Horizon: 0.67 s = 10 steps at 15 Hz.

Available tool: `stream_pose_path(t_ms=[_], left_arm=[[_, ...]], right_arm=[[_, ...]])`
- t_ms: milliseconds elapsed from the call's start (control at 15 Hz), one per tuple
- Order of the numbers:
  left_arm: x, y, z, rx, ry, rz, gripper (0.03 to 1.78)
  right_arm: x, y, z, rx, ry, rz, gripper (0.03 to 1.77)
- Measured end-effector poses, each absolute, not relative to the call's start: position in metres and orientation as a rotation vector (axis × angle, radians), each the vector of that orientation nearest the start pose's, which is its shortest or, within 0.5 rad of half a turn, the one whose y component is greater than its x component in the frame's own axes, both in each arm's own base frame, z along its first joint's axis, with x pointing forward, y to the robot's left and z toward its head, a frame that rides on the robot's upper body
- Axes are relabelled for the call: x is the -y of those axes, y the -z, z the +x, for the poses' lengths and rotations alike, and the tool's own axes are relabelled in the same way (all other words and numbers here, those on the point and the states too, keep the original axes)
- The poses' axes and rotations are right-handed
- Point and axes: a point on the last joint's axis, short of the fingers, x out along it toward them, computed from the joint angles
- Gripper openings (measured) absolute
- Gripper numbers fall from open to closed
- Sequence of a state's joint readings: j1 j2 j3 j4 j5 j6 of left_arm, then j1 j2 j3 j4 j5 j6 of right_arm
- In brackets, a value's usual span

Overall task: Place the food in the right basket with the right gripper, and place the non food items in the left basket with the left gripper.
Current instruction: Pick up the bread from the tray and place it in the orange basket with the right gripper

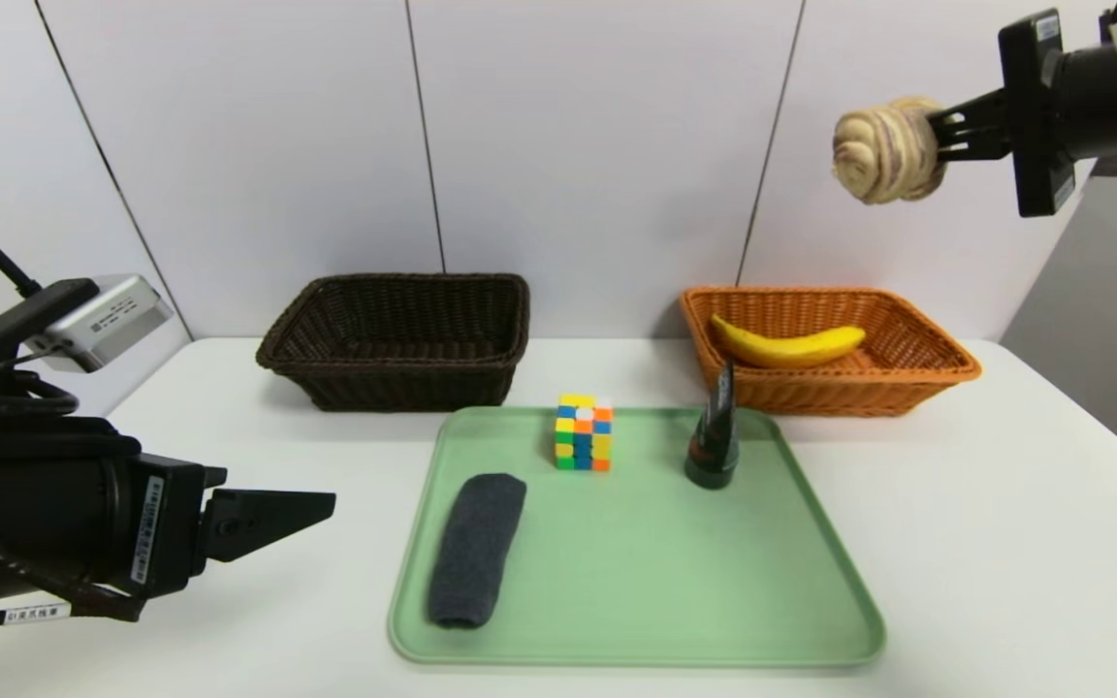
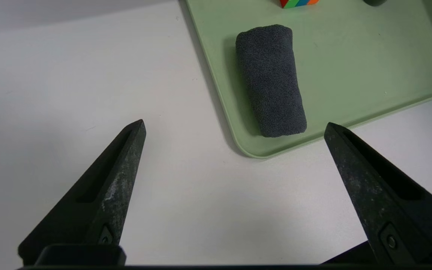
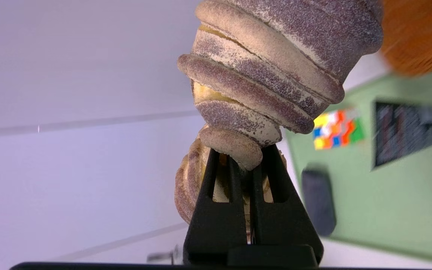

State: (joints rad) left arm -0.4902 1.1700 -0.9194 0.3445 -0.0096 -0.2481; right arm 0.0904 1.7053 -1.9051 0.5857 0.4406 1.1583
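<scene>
The striped bread roll (image 1: 888,155) was in my grasp, held up in the air in front of the white wall (image 1: 607,145), well above the orange wicker basket (image 1: 835,396) and touching nothing but me. I, the right gripper (image 1: 942,136), had my jaws clenched on it, both black fingers sunk into the dough, with its coils bulging out around my tips. My arm reached in from the right side, high over the table (image 1: 1005,553).

Below the roll, the orange basket sat at the far right of the table, and in it lay the yellow banana (image 1: 791,347), resting toward the basket's far side. Just in front of that basket, at the far right of the green tray (image 1: 655,572), the dark squeeze tube (image 1: 714,441) stood upright on its wide end, the tapering end pointing up. To the left of the tube, also near the tray's far edge, sat the multicoloured puzzle cube (image 1: 583,433). The dark grey rolled cloth (image 1: 477,553) lay lengthwise along the tray's left side, nearer the front.

Beyond the tray to the left stood the dark brown basket (image 1: 403,368), apart from the orange one. My fellow, the left gripper (image 2: 234,122), hung over the table to the left of the tray, its jaws spread wide with nothing between them.
</scene>
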Motion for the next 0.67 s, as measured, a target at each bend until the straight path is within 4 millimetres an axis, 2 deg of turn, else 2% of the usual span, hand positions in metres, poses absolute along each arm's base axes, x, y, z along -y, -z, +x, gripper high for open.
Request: stream_pose_path(t_ms=[267, 467, 667], left_arm=[[0.074, -0.25, 0.137, -0.632, 0.41, -0.095, 1.69], [0.074, -0.249, 0.137, -0.634, 0.41, -0.094, 1.69], [0.074, -0.249, 0.138, -0.632, 0.411, -0.094, 1.69]], right_arm=[[0.004, -0.332, 0.344, -0.608, -0.102, 1.236, 0.11], [0.018, -0.305, 0.375, -0.601, -0.013, 1.293, 0.11], [0.023, -0.279, 0.4, -0.601, 0.05, 1.313, 0.11]])
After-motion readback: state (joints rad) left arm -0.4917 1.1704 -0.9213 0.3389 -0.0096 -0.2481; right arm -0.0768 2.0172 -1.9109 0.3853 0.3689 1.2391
